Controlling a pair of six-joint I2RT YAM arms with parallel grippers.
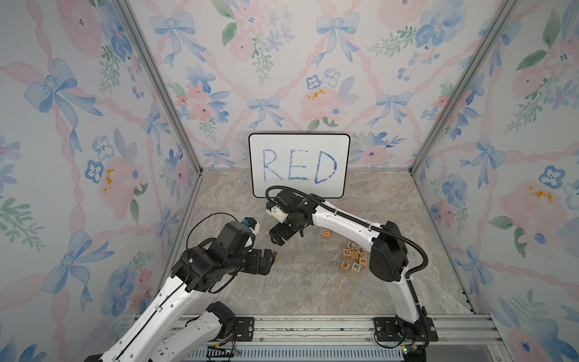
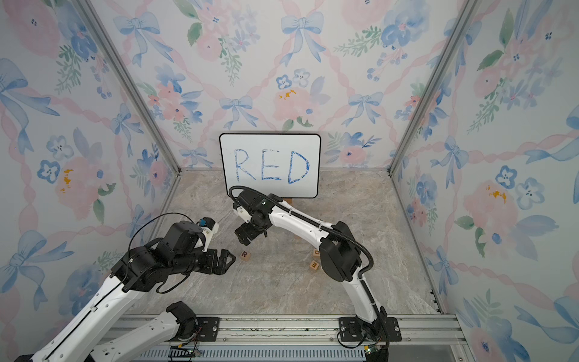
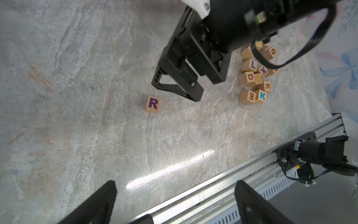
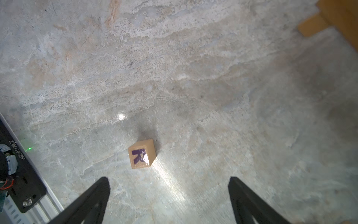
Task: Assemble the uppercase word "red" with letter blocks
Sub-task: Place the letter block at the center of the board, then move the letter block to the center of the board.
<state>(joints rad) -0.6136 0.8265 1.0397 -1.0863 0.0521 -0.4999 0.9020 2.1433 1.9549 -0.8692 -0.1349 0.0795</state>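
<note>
The R block (image 2: 245, 254) lies alone on the marble floor with its purple letter up, also clear in the left wrist view (image 3: 153, 104) and the right wrist view (image 4: 142, 154). My right gripper (image 1: 277, 239) hovers just behind and above it, open and empty (image 4: 168, 180), not touching it. My left gripper (image 2: 230, 260) is open and empty (image 3: 176, 183), just left of the R block. The E block (image 1: 346, 265) and D block (image 1: 347, 251) sit in the pile at the right, also seen in the left wrist view: E block (image 3: 249, 97), D block (image 3: 248, 77).
A white board (image 1: 299, 166) with blue handwritten RED stands in front of the back wall. Other letter cubes crowd the pile (image 1: 357, 255), including a teal K (image 1: 356, 267); a U cube (image 1: 326, 232) sits apart. A metal rail (image 1: 313, 326) bounds the front, and the right arm's elbow hangs over the pile.
</note>
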